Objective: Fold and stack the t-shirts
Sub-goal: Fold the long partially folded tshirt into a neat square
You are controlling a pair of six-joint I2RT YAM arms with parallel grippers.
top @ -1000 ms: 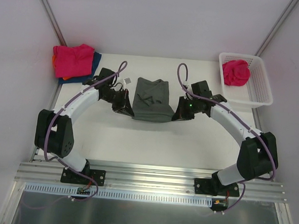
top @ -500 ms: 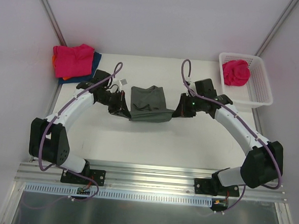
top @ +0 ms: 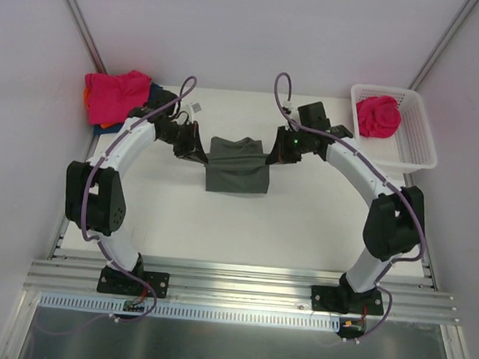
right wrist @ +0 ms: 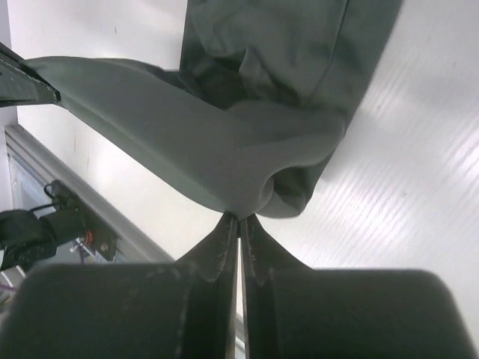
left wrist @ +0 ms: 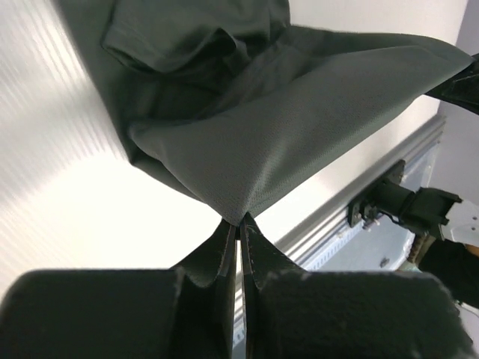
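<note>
So the dark grey t-shirt (top: 238, 165) is pinched at both ends. The left gripper (left wrist: 238, 226) and right gripper (right wrist: 239, 219) are each clamped fully shut on an edge. The cloth is stretched between the fingertips, half-folded, and the rest is draped onto the table (top: 302, 224). A pink-topped stack (top: 117, 96) is already done beyond the left fingers. One crumpled pink t-shirt (top: 378, 116) is left in the basket (top: 421, 154), out past the right fingers.

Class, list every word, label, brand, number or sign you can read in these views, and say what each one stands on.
None: no view shows text that can be read.
Small white tag on the left gripper's wrist: too small to tell whether it carries any print.
White basket: no markings visible.
</note>
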